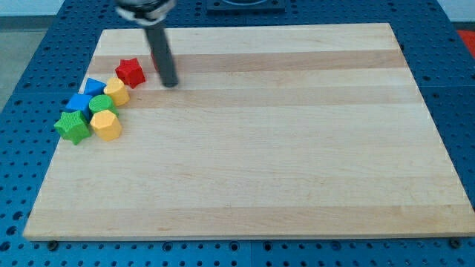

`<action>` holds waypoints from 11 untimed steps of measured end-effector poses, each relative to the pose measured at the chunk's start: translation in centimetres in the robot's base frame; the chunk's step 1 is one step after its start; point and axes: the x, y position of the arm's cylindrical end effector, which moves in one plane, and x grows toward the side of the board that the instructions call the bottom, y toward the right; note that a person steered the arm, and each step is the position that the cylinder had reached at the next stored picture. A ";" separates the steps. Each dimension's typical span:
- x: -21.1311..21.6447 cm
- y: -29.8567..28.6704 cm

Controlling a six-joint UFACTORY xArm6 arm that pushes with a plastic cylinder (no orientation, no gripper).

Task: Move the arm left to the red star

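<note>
**Rod tip stands just right of the red star**

Near the top-left corner of the pale wooden board (297, 148), my tip (170, 83) rests on the surface at the lower end of the straight dark rod, which leans up toward the view's top edge. There is no gripper here, only the rod, so nothing is being clasped or released; the tip touches no block that I can make out.

Just to the view's left of my tip, slightly higher, sits the red star-shaped block (130, 72), near but apart from it. A thin strip of red shows behind the rod itself; what it belongs to cannot be told.

Further to the left and below my tip lies a tight cluster. Closest is a yellow rounded block (116, 91), just under the red star. Beside it is a blue triangular block (93, 86), then a blue block (78, 102) of unclear shape, a green rounded block (102, 103), a yellow hexagonal block (107, 125), and, farthest from my tip, a green star-shaped block (73, 127).

The board lies on a blue perforated table (22, 111).
</note>
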 end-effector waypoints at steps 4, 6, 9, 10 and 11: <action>-14.2 -9.5; -8.8 -19.2; -0.1 -16.7; -1.4 -13.8; -1.9 -10.1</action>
